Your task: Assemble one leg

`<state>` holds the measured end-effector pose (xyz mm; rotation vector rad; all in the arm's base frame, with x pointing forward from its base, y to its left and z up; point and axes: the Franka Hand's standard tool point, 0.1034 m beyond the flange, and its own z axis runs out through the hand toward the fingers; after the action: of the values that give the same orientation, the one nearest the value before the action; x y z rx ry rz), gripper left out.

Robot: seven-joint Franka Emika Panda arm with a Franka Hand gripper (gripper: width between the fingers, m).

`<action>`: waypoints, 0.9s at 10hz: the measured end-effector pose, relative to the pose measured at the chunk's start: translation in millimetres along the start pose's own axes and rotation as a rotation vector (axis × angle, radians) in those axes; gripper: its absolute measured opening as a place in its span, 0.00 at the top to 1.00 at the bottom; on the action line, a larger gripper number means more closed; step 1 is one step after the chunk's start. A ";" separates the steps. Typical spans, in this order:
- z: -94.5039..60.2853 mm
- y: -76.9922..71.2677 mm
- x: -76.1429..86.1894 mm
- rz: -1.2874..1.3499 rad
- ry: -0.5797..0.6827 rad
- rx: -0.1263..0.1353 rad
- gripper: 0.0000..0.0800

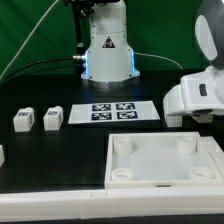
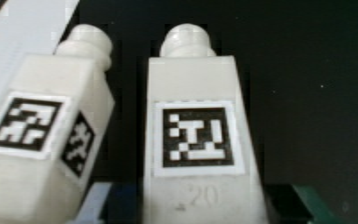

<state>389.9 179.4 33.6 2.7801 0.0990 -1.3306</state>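
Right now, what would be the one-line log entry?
gripper closed | two legs side by side in wrist view | one held

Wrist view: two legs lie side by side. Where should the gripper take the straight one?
Across its long flat sides, from above, toward the end away from its peg: the leg lies marker up, and the tilted neighbour leaves more room there.

The arm's base (image 1: 108, 55) stands upright behind the marker board (image 1: 112, 111), a bulky white link (image 1: 200, 97) hangs low over the counter (image 1: 60, 150) toward the exterior view's right of that board, and the gripper (image 2: 202, 205) shows in the wrist view, its two dark fingers (image 2: 304, 203) set apart.
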 end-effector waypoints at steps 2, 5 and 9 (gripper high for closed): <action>-23.1 20.5 -22.3 0.021 0.027 0.010 0.63; -55.2 46.4 -48.3 -0.009 0.009 0.023 0.63; -59.6 40.5 -32.7 -0.006 0.227 0.041 0.63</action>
<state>419.1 142.7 97.4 2.9575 0.0908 -1.0238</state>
